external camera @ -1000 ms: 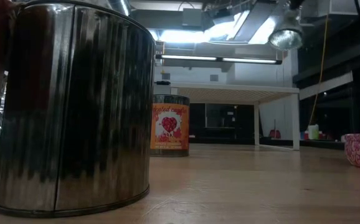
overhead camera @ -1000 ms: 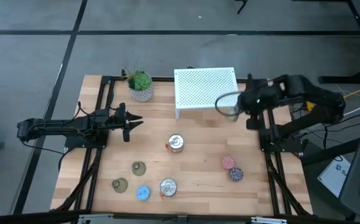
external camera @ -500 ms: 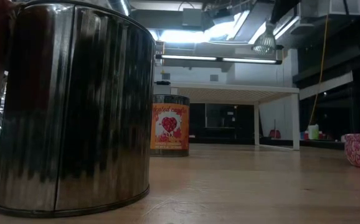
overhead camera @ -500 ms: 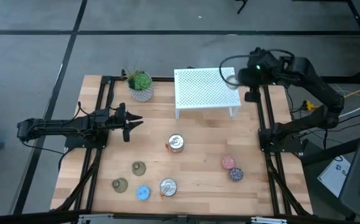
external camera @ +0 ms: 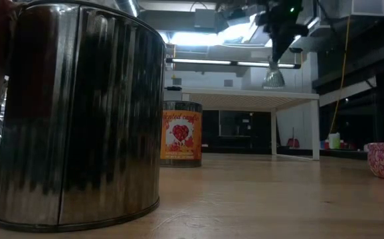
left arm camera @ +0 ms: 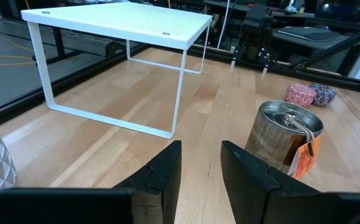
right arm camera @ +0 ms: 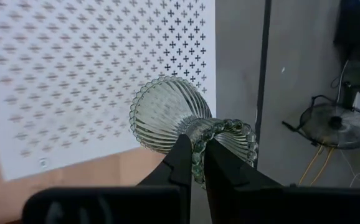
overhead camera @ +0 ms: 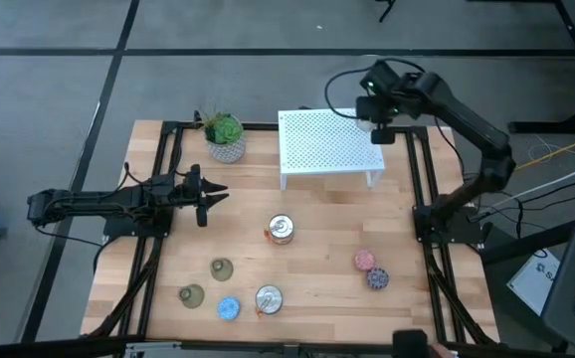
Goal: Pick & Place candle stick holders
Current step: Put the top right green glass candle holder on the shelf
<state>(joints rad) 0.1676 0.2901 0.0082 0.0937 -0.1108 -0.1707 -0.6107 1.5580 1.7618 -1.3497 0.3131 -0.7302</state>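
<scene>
My right gripper (overhead camera: 375, 111) hangs above the far right corner of the white perforated shelf (overhead camera: 327, 145), shut on a clear ribbed candle stick holder (right arm camera: 167, 121). The low view shows that holder (external camera: 273, 78) just over the shelf top. Two more olive-grey holders (overhead camera: 221, 267) (overhead camera: 190, 294) stand on their wide bases at the near left of the table. My left gripper (overhead camera: 213, 196) waits at the left, open, with nothing between its fingers (left arm camera: 167, 171). My right gripper pinches the holder's narrow beaded end (right arm camera: 197, 144) between its two fingers. The fingers come from above, slanting down. The holder hangs below them with its wide ribbed base (right arm camera: 160, 117) lowest, lifted clear of the shelf.
Two tin cans (overhead camera: 281, 229) (overhead camera: 268, 297) stand mid-table, one close in front of the low camera (external camera: 79, 113). A blue disc (overhead camera: 228, 308), a pink one (overhead camera: 365, 260) and a purple one (overhead camera: 377, 278) lie near the front. A potted plant (overhead camera: 226, 136) is at the far left.
My right gripper has swung from beside the shelf's right end toward the table's far edge, ending over the shelf's far right corner. It has rolled its wrist and sunk a little. The holder has travelled with it, still clear of everything.
</scene>
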